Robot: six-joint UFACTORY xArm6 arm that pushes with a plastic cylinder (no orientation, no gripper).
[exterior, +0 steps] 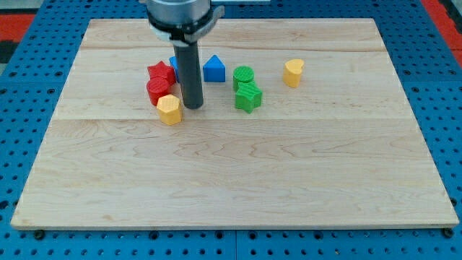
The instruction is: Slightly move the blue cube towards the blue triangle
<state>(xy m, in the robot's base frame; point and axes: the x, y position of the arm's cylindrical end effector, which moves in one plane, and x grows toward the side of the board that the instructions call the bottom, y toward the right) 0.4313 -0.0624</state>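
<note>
The blue cube (174, 65) is mostly hidden behind my rod; only a sliver shows at the rod's left. The blue triangle (214, 68) sits just right of the rod, in the upper middle of the board. My tip (192, 106) rests on the board below and between the two blue blocks, just right of the yellow hexagonal block (169, 110).
A red star-like block (161, 72) and a red cylinder (157, 89) sit left of the rod. A green cylinder (243, 76) and a green star-like block (248, 97) lie to the right. A yellow heart-like block (293, 72) is farther right. The wooden board (231, 173) lies on a blue pegboard.
</note>
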